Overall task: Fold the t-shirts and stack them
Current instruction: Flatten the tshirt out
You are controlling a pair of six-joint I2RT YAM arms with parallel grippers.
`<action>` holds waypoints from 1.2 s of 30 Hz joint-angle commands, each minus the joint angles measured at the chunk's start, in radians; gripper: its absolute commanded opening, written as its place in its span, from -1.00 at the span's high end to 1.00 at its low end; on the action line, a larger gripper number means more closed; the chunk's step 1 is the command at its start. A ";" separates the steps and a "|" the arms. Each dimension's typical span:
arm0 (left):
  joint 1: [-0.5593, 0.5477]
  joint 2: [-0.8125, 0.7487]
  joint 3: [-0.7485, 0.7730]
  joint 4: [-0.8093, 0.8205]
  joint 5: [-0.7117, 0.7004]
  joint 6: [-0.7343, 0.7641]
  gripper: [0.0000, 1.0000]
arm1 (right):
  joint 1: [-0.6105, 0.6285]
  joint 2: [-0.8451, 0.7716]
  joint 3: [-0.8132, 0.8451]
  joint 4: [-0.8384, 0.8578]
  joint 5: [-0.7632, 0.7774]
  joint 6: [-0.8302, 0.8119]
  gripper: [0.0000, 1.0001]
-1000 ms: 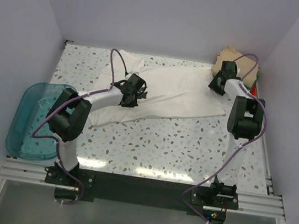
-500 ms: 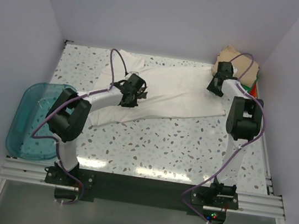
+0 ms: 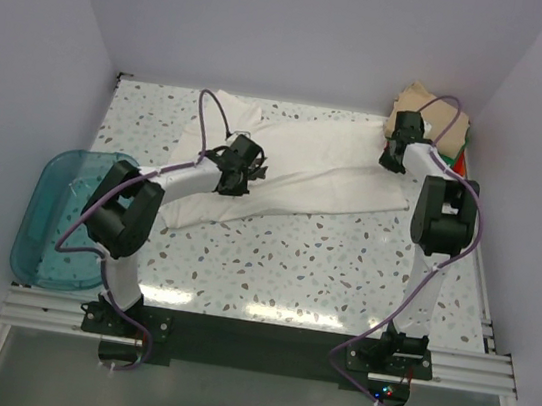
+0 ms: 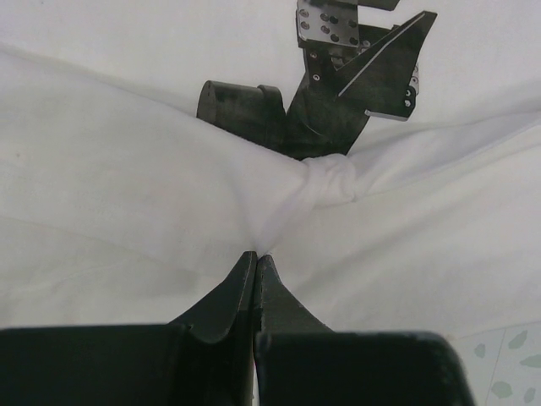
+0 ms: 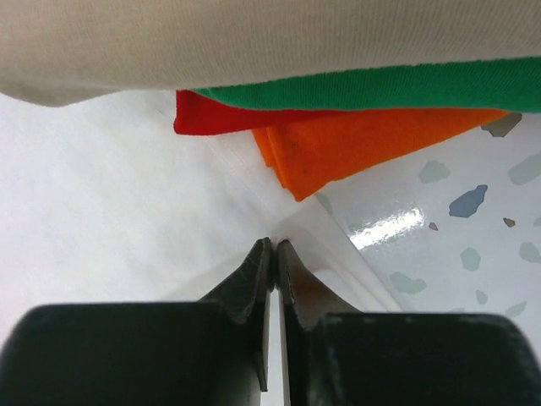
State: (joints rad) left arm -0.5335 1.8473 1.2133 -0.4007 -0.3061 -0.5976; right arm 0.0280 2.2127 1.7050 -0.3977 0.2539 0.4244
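Observation:
A large white t-shirt (image 3: pixel 301 167) lies spread across the back of the speckled table, and its black chest print (image 4: pixel 321 110) shows in the left wrist view. My left gripper (image 3: pixel 235 173) is shut at mid-shirt, pinching a raised fold of white cloth at the tips (image 4: pixel 256 254). My right gripper (image 3: pixel 393 158) is shut on the shirt's right edge (image 5: pixel 272 244), beside the stack. The folded stack sits in the back right corner: a tan tee (image 3: pixel 416 102) on top (image 5: pixel 254 42), a green one (image 5: pixel 380 89) under it, and orange-red ones (image 5: pixel 363 144) at the bottom.
A translucent teal bin (image 3: pixel 57 218) stands at the table's left edge. Pale walls close in the back and both sides. Bare speckled tabletop (image 3: pixel 343 264) lies between the shirt and the arm bases.
My right gripper's jaws have closed on the white shirt's edge after edging slightly toward the stack. The left arm has stayed where it was, shut on the cloth.

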 commanded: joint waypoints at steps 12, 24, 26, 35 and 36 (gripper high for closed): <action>-0.006 -0.253 -0.118 -0.001 0.058 -0.004 1.00 | 0.001 -0.271 -0.145 -0.046 0.056 0.016 1.00; -0.175 -0.602 -0.270 -0.115 0.062 -0.111 1.00 | -0.014 -0.642 -0.508 -0.029 0.044 0.030 1.00; -0.235 -0.663 -0.294 -0.144 0.032 -0.160 1.00 | -0.026 -0.723 -0.568 -0.033 0.038 0.028 1.00; -0.443 -0.807 -0.394 -0.204 -0.048 -0.349 1.00 | -0.063 -0.956 -0.715 -0.085 0.033 0.019 1.00; -0.459 -0.812 -0.417 -0.196 -0.044 -0.355 1.00 | -0.065 -0.970 -0.731 -0.086 0.028 0.019 1.00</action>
State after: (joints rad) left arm -0.9516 1.0580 0.8333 -0.5777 -0.3096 -0.8661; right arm -0.0292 1.2919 1.0088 -0.4664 0.2718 0.4442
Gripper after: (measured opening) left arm 0.015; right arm 0.026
